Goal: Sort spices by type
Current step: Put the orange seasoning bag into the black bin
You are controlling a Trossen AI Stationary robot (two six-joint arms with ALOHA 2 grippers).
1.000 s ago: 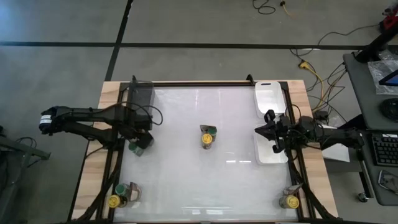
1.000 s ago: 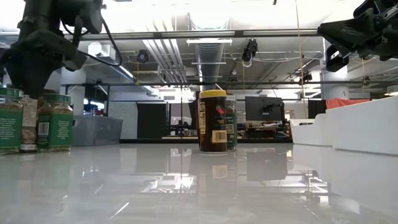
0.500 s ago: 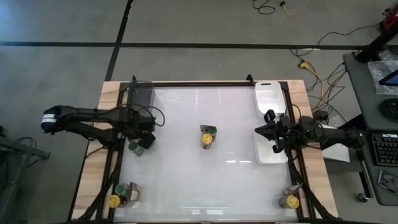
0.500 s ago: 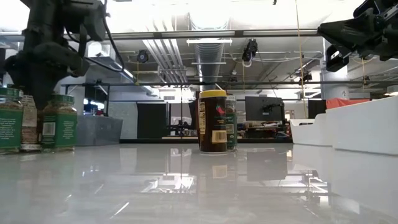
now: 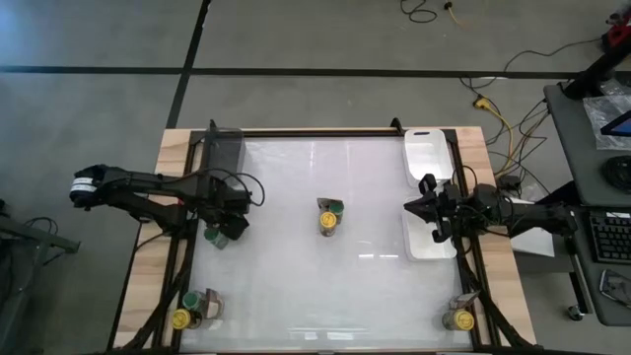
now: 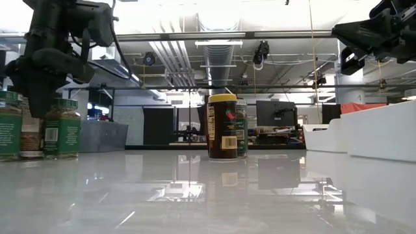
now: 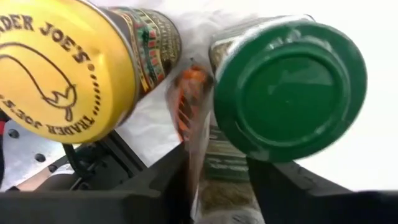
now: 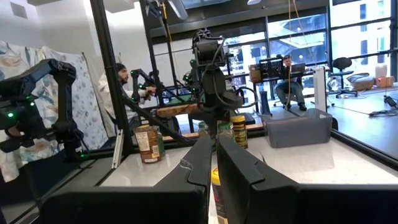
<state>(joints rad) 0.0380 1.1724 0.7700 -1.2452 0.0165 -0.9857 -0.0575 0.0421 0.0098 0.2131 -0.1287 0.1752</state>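
Green and yellow lids found mingled in most clusters on the tabletop (image 5: 296, 286); judged the sorting barely begun, with no single-type group made and nothing in either tray.

At the front-left corner, counted three spice jars (image 5: 192, 308): one yellow lid, one green, a third unclear. Just inward, near the grey bin (image 5: 223, 148), saw the left claw (image 5: 225, 225) set low over another cluster, fingers narrow about a green-lidded jar (image 7: 289, 87), with a yellow-lidded jar (image 7: 62, 68) just beside. Could not tell whether actually gripped. Made out at least two jars there, perhaps three.

Midway, counted a centre trio (image 5: 330, 215), one lid of each colour, a third unclear.

Farther right, noted the right claw (image 5: 432, 212) pinched together and empty above the nearer of two white trays (image 5: 426, 163).

At the front-right corner, counted one last jar (image 5: 454, 319), yellow-lidded, possibly with a second. Tallied roughly nine, all left to sort.
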